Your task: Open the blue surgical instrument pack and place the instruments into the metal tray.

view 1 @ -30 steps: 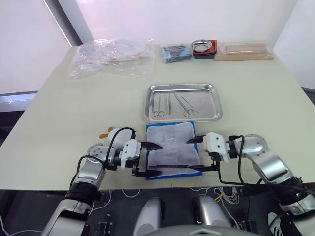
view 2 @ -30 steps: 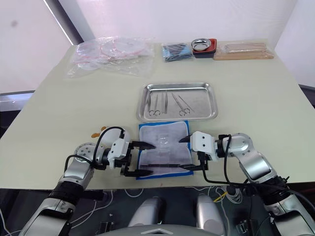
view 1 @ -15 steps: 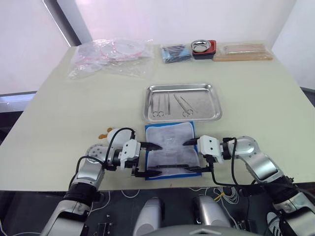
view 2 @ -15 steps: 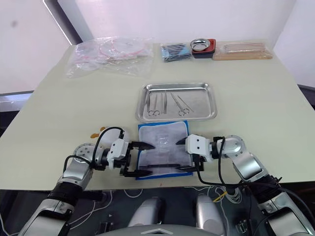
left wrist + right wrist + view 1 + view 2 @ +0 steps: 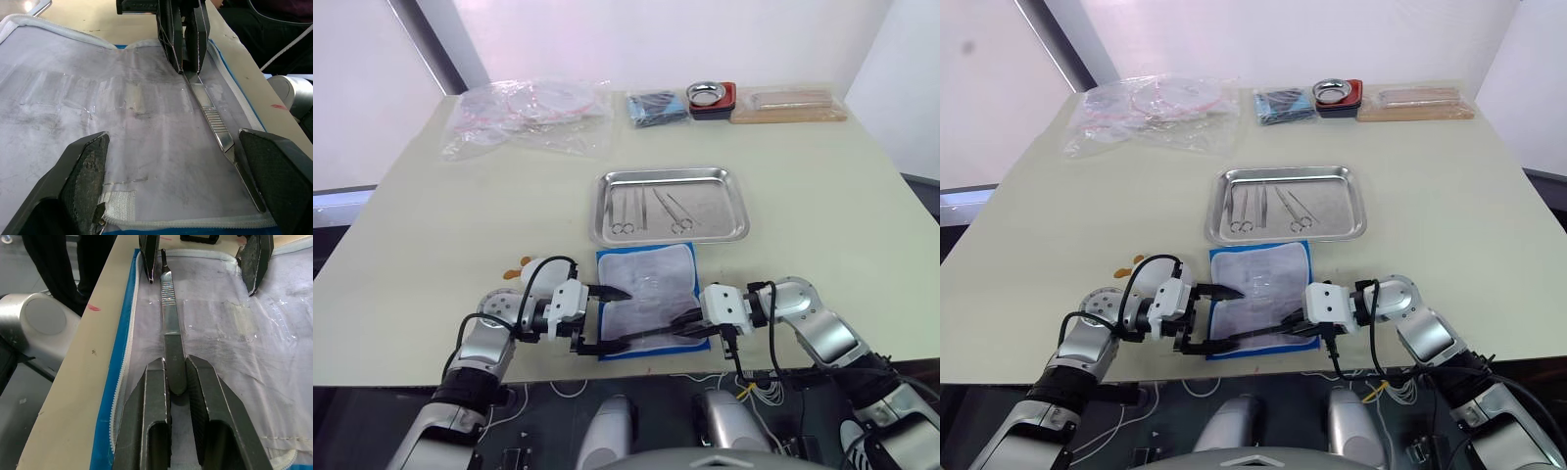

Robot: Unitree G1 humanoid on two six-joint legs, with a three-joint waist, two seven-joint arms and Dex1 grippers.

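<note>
No legible text, label, brand, number or sign found on any item; the pale printing on the blue surgical instrument pack [image 5: 646, 302] cannot be read.

Opened pack [image 5: 646, 299] lies flat, pale lining up, just before the steel tray [image 5: 669, 228], which holds several instruments [image 5: 651, 210]; a scalpel handle [image 5: 168, 328] rests on the lining's near edge.

The right gripper [image 5: 177, 382] is now further in over the open pack [image 5: 646, 284], along its near edge, and its fingers, wide apart a second ago, are closed on the end of a flat scalpel handle [image 5: 169, 318] lying there.
</note>
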